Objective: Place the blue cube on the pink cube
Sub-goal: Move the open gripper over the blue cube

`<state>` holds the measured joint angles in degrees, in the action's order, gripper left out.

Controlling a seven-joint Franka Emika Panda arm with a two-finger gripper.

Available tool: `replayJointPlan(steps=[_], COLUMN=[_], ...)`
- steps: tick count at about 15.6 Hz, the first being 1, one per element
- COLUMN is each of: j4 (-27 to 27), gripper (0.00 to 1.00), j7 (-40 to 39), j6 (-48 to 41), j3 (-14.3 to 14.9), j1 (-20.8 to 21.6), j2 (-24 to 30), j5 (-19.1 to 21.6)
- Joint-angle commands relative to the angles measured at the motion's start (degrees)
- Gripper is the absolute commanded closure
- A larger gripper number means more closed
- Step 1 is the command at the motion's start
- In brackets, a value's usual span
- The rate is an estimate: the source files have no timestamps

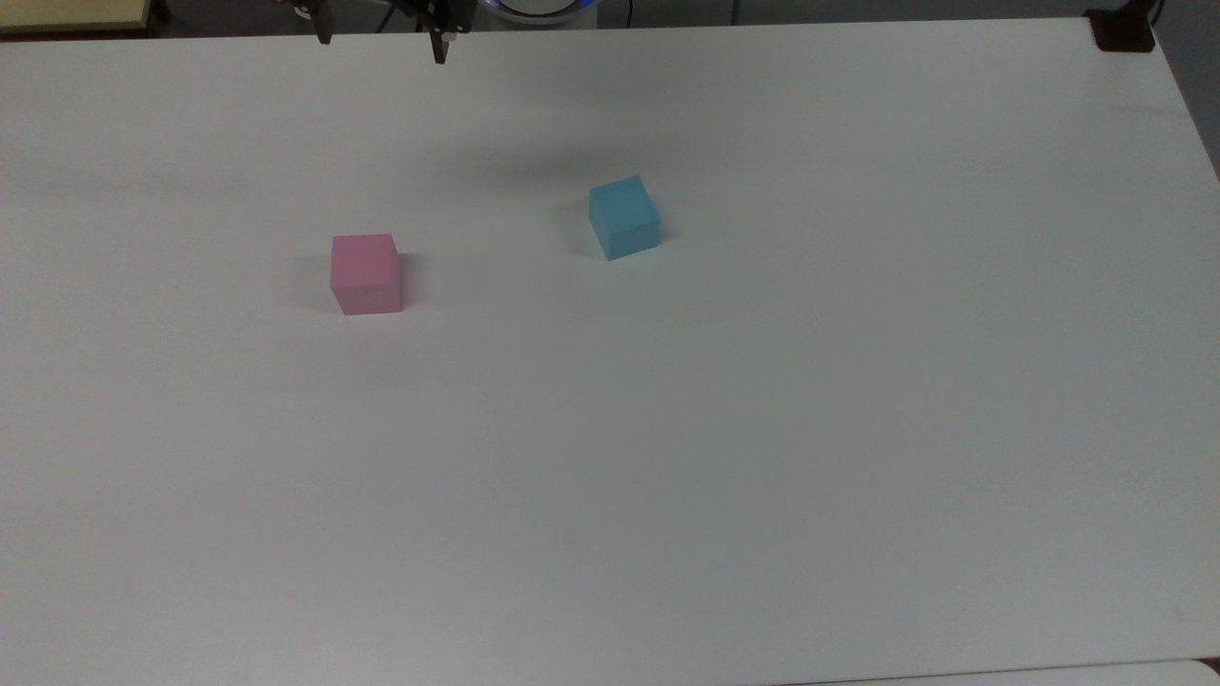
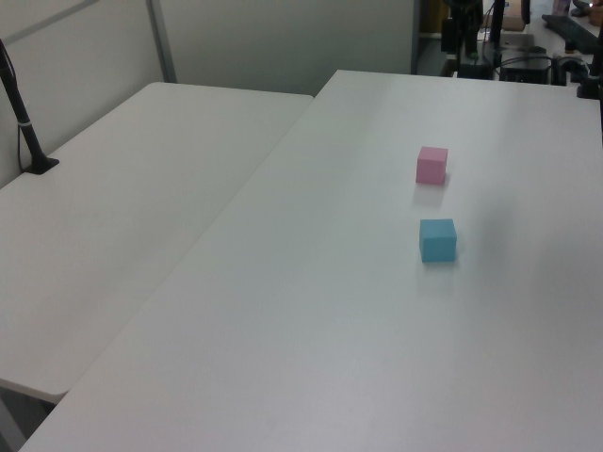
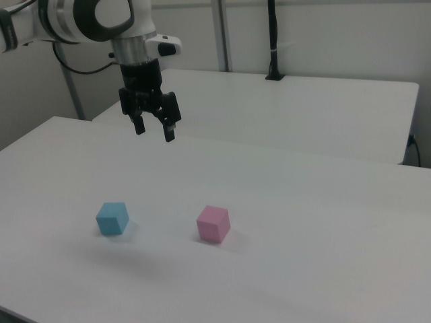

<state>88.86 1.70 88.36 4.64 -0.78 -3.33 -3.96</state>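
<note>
The blue cube (image 1: 624, 217) (image 2: 437, 240) (image 3: 112, 218) rests on the white table (image 1: 762, 429), a little turned. The pink cube (image 1: 365, 274) (image 2: 431, 165) (image 3: 213, 224) sits apart from it, to the top view's left and slightly nearer. My gripper (image 3: 155, 130) (image 1: 381, 48) hangs high above the table, well clear of both cubes, in the right view above and behind them. Its two black fingers are spread apart with nothing between them.
A second white table (image 2: 122, 207) (image 3: 303, 108) adjoins this one. A black post (image 2: 26, 127) (image 3: 273, 40) stands on that table's far side. A dark clamp (image 1: 1125, 33) sits at the top view's upper right corner of the table.
</note>
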Motion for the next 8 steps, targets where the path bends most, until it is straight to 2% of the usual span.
replayJointPlan(steps=[1, 8], j4=[0.2, 0.4], gripper=[0.0, 0.0], j7=[0.2, -1.3], j6=[0.8, 0.8], j3=[-1.1, -1.1], j1=[-0.1, 0.0], j2=[-1.0, -0.9], j5=[0.1, 1.1])
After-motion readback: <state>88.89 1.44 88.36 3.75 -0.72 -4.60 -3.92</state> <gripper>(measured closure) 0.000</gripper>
